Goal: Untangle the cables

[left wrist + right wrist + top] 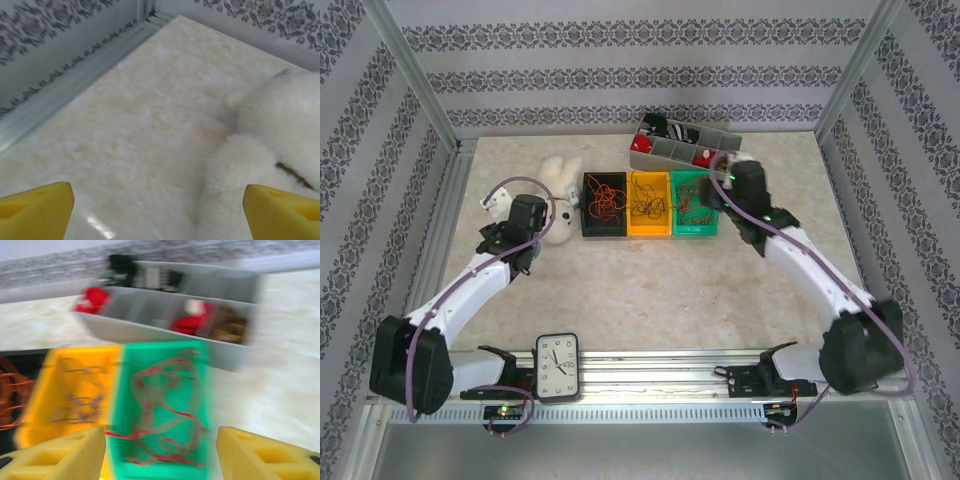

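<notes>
The cables (605,203) lie split by colour among the green bin (695,231) and the two bins left of it, keeping strands apart. The right gripper (161,440) hangs spread and empty over it. The left gripper (159,200), spread too, idles farther left.

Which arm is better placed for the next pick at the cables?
Right, most likely. The right gripper hangs open above the green bin, cables directly below it. The left gripper, also open, is over bare table beside the white plush toy, off to the side of the black bin.
</notes>
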Controlling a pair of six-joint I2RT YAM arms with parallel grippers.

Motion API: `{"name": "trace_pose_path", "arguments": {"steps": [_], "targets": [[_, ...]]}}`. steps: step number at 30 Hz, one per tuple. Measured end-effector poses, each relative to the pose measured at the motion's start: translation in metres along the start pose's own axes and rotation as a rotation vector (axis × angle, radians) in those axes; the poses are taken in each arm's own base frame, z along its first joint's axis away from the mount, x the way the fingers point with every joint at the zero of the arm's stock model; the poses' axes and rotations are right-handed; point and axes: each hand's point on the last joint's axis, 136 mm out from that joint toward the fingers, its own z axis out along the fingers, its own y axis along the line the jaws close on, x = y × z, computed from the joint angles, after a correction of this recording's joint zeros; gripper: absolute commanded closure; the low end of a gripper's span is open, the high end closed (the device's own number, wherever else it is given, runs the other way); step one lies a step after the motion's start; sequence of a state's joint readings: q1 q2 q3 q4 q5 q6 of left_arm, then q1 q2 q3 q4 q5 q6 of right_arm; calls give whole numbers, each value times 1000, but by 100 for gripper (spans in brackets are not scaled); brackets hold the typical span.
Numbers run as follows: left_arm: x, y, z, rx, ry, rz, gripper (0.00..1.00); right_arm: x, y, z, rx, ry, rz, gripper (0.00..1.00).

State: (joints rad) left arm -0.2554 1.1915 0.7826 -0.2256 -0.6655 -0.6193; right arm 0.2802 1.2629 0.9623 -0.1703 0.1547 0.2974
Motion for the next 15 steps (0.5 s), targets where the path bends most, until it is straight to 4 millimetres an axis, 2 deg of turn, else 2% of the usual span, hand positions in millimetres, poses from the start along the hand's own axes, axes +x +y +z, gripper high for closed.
{"name": "trace_pose_path", "arguments": {"steps": [2,3,4,7,9,12,15], "targets": [[-4,19,-4,-36,-29,22,0,10,-43,-11,120,-34,1,25],[-4,29,-4,-60,-36,32,0,16,-58,-14,165,-50,-4,22],[-2,39,-2,-87,-38,44,0,25,-74,-15,212,-63,-14,4],[12,61,8,-173,-24,121,0,61,-105,-7,311,-35,-60,2],[27,66,18,-197,-15,200,0,80,-116,3,353,-4,-84,2],[51,68,32,-207,5,293,0,93,-122,20,369,-33,-116,2],[64,57,44,-143,-5,325,0,104,-124,37,372,-51,-149,2]]}}
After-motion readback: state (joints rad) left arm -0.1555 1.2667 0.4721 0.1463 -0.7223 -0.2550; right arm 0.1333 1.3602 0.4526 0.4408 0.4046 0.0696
